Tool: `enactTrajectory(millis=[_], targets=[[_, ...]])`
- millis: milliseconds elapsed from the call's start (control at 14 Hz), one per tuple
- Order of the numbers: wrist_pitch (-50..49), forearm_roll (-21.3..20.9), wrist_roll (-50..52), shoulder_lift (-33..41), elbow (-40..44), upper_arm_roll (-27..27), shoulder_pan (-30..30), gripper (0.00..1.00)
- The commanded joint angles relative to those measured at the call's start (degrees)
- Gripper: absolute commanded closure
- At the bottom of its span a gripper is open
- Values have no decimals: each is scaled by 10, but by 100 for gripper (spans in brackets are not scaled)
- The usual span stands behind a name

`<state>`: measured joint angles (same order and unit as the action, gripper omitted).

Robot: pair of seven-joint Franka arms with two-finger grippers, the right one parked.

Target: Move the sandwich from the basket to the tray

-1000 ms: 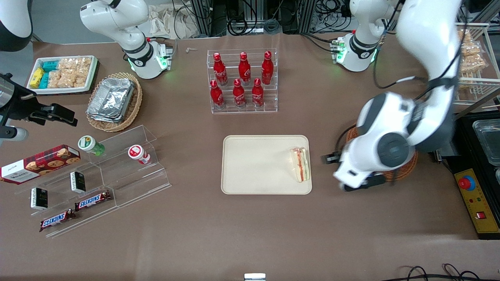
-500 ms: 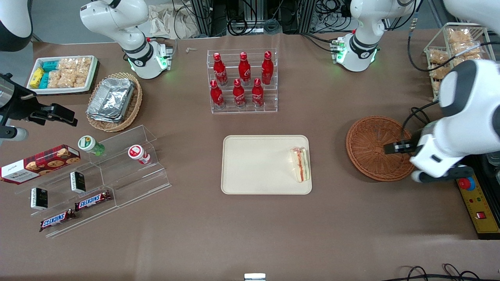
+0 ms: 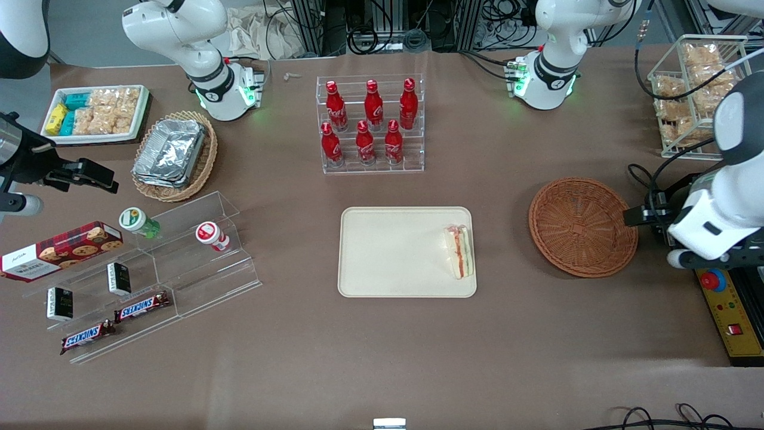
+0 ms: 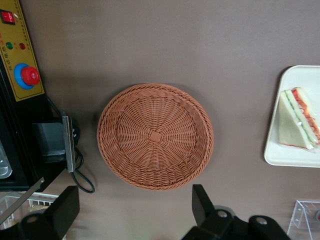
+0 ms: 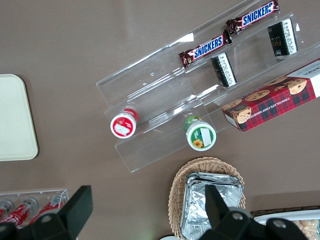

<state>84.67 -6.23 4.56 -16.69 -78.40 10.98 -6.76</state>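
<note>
The gripper (image 4: 132, 212) is being held wide open and empty above the basket (image 4: 155, 136), a spread hidden in the front view. The sandwich (image 3: 459, 251) is being carried by the tray (image 3: 394, 251), beside the basket.

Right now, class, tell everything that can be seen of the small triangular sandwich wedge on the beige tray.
The small triangular sandwich wedge of pale tan bread lies flat on the beige rectangular tray, close to the rim nearest the round reddish-brown wicker basket. Its cut edge shows red and green filling stripes. Only the tray touches it. The left arm's gripper is open, hangs above the table by the basket and holds nothing.
</note>
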Motion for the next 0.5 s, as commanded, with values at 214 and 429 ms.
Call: enactTrajectory(millis=[214,429], targets=[[39,25,-40,69,-79,-98,70,0],[52,25,-22,59,-70,-99,80,0]])
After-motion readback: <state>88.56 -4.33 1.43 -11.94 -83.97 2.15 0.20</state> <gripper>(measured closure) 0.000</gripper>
